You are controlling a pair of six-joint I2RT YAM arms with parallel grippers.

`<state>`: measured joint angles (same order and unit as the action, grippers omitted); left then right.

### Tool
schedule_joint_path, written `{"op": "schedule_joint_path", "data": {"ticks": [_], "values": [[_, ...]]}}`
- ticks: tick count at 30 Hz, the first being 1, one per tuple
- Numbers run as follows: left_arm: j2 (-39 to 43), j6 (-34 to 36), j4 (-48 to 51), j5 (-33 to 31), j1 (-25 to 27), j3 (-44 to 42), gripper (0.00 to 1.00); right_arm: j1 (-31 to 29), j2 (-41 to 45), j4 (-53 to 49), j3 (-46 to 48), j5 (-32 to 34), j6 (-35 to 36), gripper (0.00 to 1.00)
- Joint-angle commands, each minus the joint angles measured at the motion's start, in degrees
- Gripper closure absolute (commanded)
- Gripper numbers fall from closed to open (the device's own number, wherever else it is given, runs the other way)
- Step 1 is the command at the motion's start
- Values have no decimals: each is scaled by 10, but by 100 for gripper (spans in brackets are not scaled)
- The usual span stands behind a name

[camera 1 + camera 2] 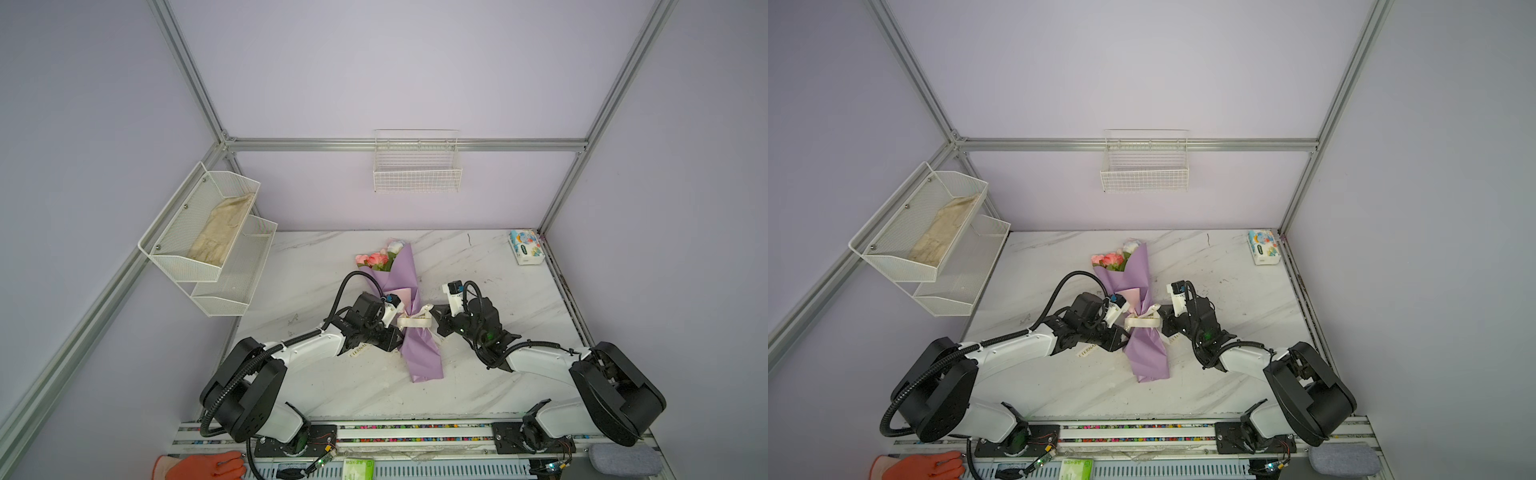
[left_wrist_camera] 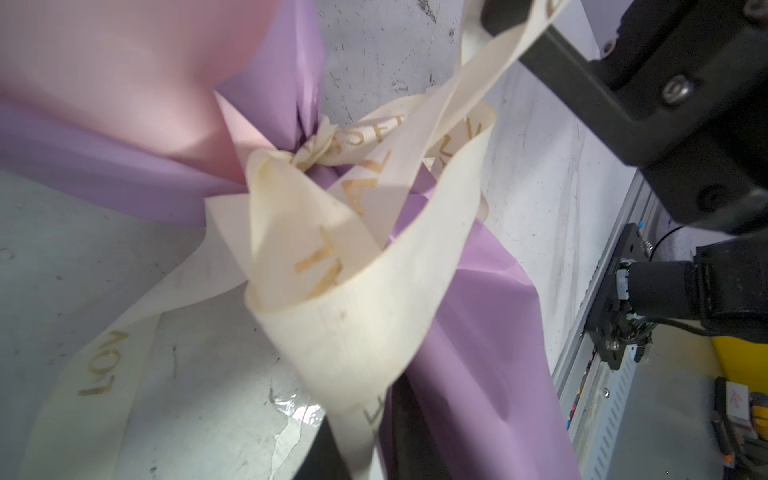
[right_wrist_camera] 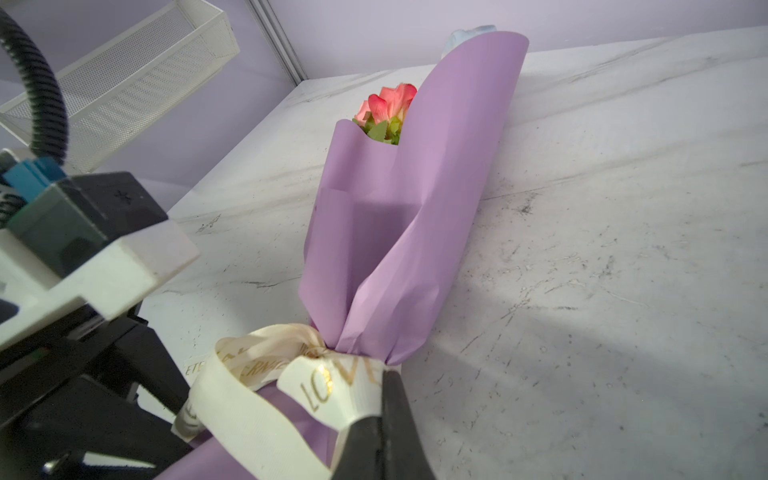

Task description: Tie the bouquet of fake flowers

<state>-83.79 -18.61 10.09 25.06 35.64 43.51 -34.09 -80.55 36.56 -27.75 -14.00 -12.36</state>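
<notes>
Ribbon (image 1: 413, 322) is wound round the waist of the bouquet (image 1: 405, 274), with a knot (image 2: 309, 156) cinched there and a loose loop (image 2: 332, 266) standing over it. I judge the step in hand is drawing that loop down into a second knot or bow.

At the left of a top view, the left arm (image 1: 307, 349) reaches in toward centre frame. In the left wrist view a ribbon strand runs down between the left jaws at the bottom edge. They look narrow about it, but I cannot tell whether they truly pinch it.

At centre frame the bouquet lies flat on the desk (image 1: 353, 395) between the two arms. Its blooms point toward the top of the frame and its paper (image 1: 424, 361) tail toward the bottom.

On the right, the right arm (image 1: 536, 359) comes in, and the right jaws are closed on the other strand, at the gold lettering low in the right wrist view.

To do this well I'd confirm the left grip first. Then I'd pull both strands apart evenly and low along the desk, so the knot sits on the waist and the bouquet neither slides nor rolls. I'd go slowly, because a jerk could crumple the paper or slip the ribbon from the weaker grip.
</notes>
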Motion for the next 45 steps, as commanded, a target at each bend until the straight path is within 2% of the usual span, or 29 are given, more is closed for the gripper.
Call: {"op": "schedule_joint_path", "data": {"ticks": [1, 7, 11, 17, 19, 22, 26, 28, 33, 38, 42, 45], "values": [[38, 10, 0, 3, -3, -21, 94, 2, 12, -24, -14, 25, -19, 100], [58, 22, 32, 3, -6, -19, 100, 22, 16, -48, 5, 48, -61, 100], [59, 34, 56, 0, -9, -11, 95, 33, 15, -54, 13, 40, -71, 100], [55, 47, 70, 4, -14, -4, 90, 33, 12, -60, 4, 0, -49, 100], [54, 49, 74, 2, -15, 0, 81, 33, 5, -67, -4, -8, -47, 100], [56, 51, 77, -3, -14, 0, 79, 33, -1, -64, -9, -26, -40, 100], [60, 57, 93, -10, -17, 1, 83, 33, -8, -69, -14, -25, -41, 100], [62, 60, 104, -16, -18, 3, 75, 33, -11, -70, -14, -22, -44, 100], [74, 81, 123, -20, -24, 3, 69, 33, -14, -70, -14, -26, -45, 100], [78, 97, 124, 9, -27, 4, 64, 33, -15, -71, -19, -31, -44, 100], [79, 101, 118, 21, -29, 4, 63, 33, -18, -70, -23, -34, -45, 100], [67, 115, 138, 6, -30, 11, 67, 33, -19, -70, -23, -36, -46, 100]]}}
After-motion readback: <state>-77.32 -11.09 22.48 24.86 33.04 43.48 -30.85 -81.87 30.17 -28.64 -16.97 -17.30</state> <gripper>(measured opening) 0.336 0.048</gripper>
